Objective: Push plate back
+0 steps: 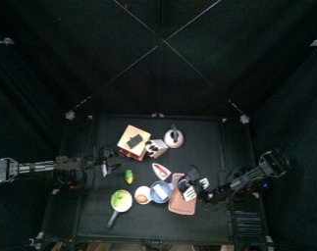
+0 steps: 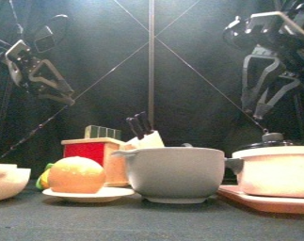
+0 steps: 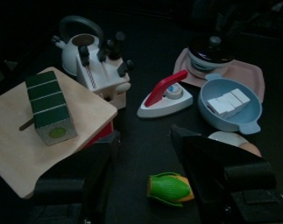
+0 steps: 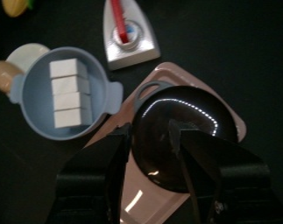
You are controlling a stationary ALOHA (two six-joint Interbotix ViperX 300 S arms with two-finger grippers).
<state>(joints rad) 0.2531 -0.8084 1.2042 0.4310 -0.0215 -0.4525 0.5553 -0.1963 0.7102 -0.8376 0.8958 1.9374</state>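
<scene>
The pale salmon-pink plate (image 1: 187, 205) lies at the table's front right and carries a pot with a black lid (image 4: 179, 122). In the right wrist view the plate (image 4: 169, 73) fills the middle. My right gripper (image 4: 167, 147) is open and hangs right above the pot lid, its knob hidden behind the right jaw. In the top view the right gripper (image 1: 208, 190) is at the plate's right edge. My left gripper (image 3: 150, 159) is open and empty over the table's left part (image 1: 100, 169), apart from the plate (image 3: 251, 77).
A blue bowl (image 4: 64, 87) of white cubes sits tight against the plate's left side. A red and white iron (image 3: 167, 91) lies behind it. A kettle (image 1: 172, 137) and a wooden board (image 3: 44, 144) with a green box stand further back. A green dish (image 1: 122, 202) is at the front.
</scene>
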